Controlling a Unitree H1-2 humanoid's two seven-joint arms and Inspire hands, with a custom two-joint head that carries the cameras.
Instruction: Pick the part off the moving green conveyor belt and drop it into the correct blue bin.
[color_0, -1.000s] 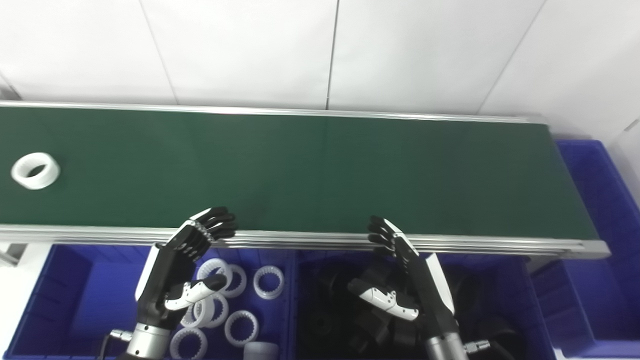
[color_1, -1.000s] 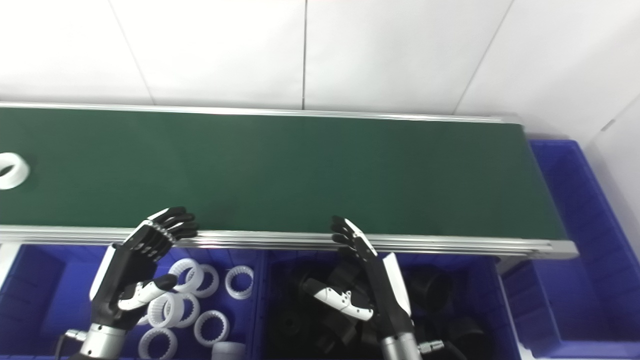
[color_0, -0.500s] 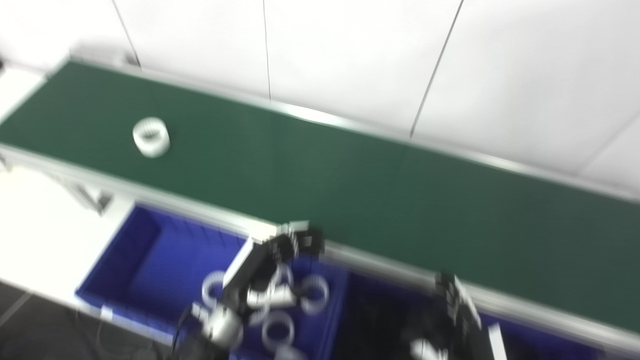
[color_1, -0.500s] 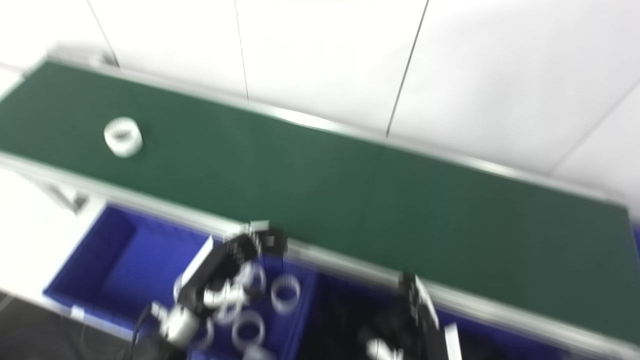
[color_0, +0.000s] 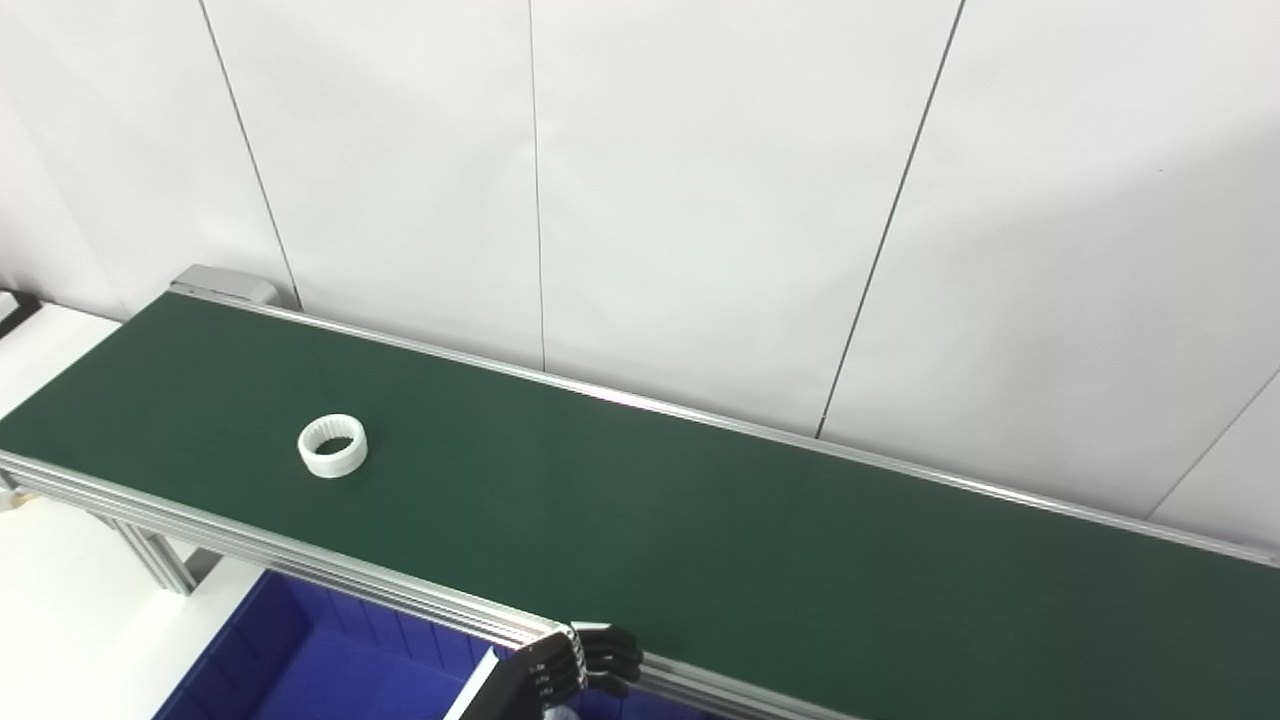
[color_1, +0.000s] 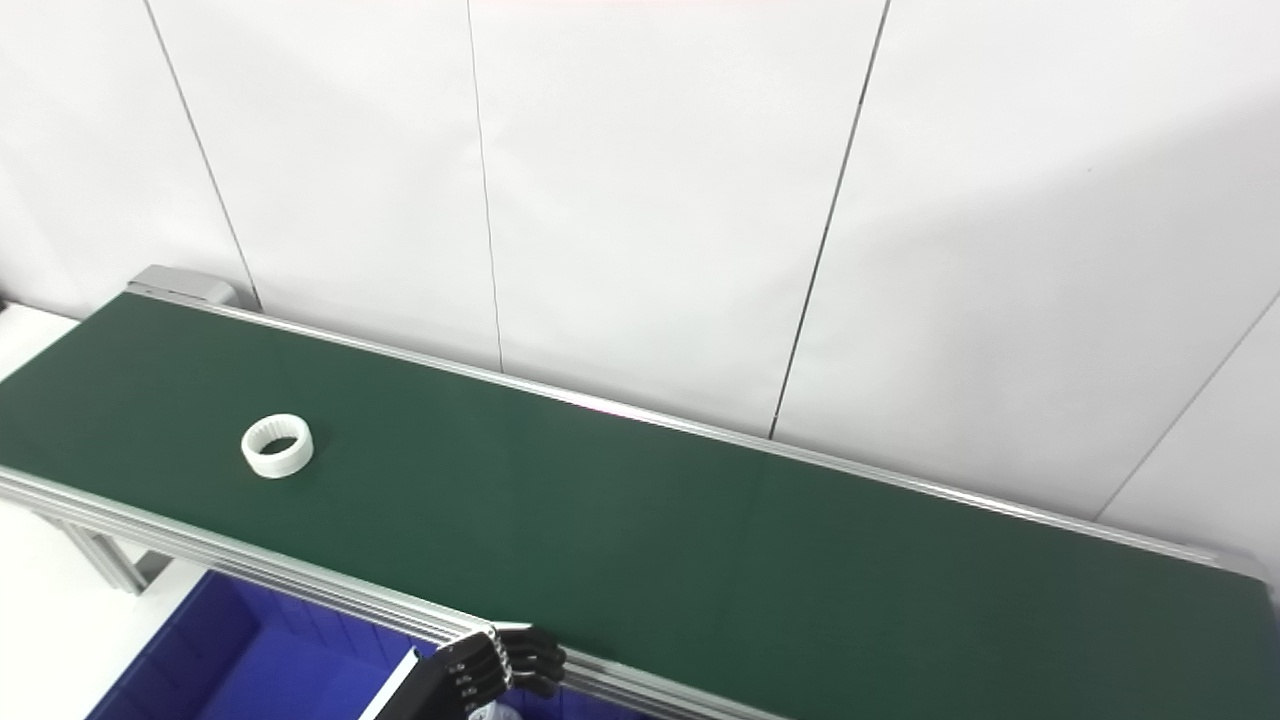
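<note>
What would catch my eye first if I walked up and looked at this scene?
Most likely the long green conveyor belt running slantwise across the picture below a plain white wall, with one small white ring lying alone toward its left end. Next, at the bottom edge, the dark fingers of the robot's left hand peek up at the belt's near rail, above a bit of blue bin.

White ring – dark green belt – blue bin, black fingers.
</note>
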